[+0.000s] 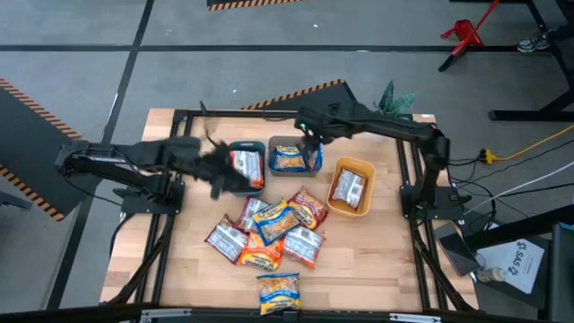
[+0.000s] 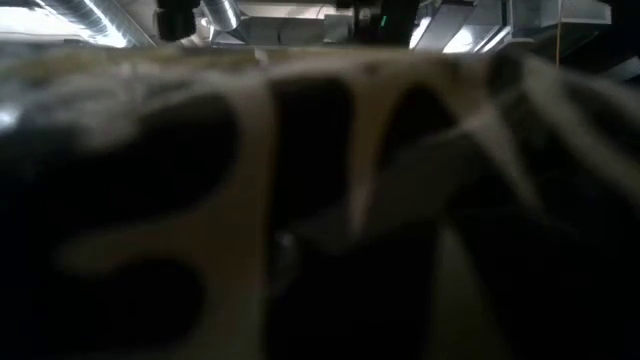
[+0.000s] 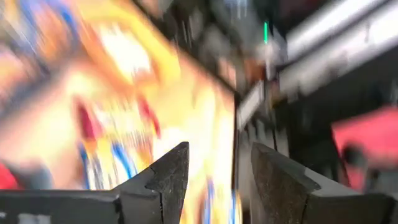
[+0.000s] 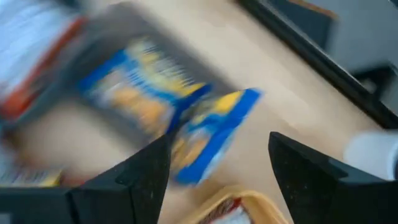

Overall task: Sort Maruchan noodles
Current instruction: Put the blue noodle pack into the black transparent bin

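Several Maruchan packets (image 1: 269, 229) lie heaped on the middle of the table, and one yellow-and-blue packet (image 1: 278, 292) lies alone near the near edge. A silvery-white-and-red packet (image 1: 247, 166) lies in the teal tray (image 1: 240, 146). Another yellow-and-blue packet (image 1: 289, 159) (image 4: 155, 93) lies in the grey tray (image 1: 276, 142), and a silvery one (image 1: 348, 188) in the orange tray (image 1: 359, 166). My left gripper (image 1: 218, 172) (image 3: 217, 152) is open, just left of the teal tray. My right gripper (image 1: 309, 142) (image 4: 219, 140) is open above the grey tray's right end.
A dark frame (image 1: 179, 117) runs round the wooden table top. The three trays stand in a row along the far half. Bare wood (image 1: 377, 260) shows to the right of the heap and near the right edge. Something blurred close to the lens fills the low view.
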Tool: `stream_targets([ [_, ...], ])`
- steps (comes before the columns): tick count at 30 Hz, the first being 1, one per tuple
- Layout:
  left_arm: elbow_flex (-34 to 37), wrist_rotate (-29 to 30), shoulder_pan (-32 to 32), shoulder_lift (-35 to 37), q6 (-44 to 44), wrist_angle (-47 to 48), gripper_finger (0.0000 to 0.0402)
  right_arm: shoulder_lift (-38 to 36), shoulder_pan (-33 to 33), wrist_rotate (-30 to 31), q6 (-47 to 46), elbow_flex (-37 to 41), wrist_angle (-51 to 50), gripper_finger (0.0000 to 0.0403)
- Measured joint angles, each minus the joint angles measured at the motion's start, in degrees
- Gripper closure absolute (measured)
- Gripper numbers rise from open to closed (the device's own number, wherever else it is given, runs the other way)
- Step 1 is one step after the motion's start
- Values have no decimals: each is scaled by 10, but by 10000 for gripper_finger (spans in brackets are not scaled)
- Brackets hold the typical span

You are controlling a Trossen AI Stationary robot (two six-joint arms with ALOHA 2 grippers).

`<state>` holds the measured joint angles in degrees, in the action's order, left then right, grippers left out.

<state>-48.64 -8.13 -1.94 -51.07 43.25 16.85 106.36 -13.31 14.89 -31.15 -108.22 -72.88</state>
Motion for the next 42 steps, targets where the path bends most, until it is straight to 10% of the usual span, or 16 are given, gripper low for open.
stream_targets([
  [8, 0, -13, -195, -99, 20, -34, 234, -48, 208, -141, 91, 0, 25, 150],
  [18, 0, 151, -371, -283, 33, -155, 234, 1, 441, -21, -22, 1, 120, 150],
  [27, -15, 195, -415, -477, 51, -330, 249, 65, 524, 20, -78, 47, 231, 150],
  [42, -163, 196, -394, -635, 19, -239, 261, 83, 580, 27, -216, 153, 338, 150],
])
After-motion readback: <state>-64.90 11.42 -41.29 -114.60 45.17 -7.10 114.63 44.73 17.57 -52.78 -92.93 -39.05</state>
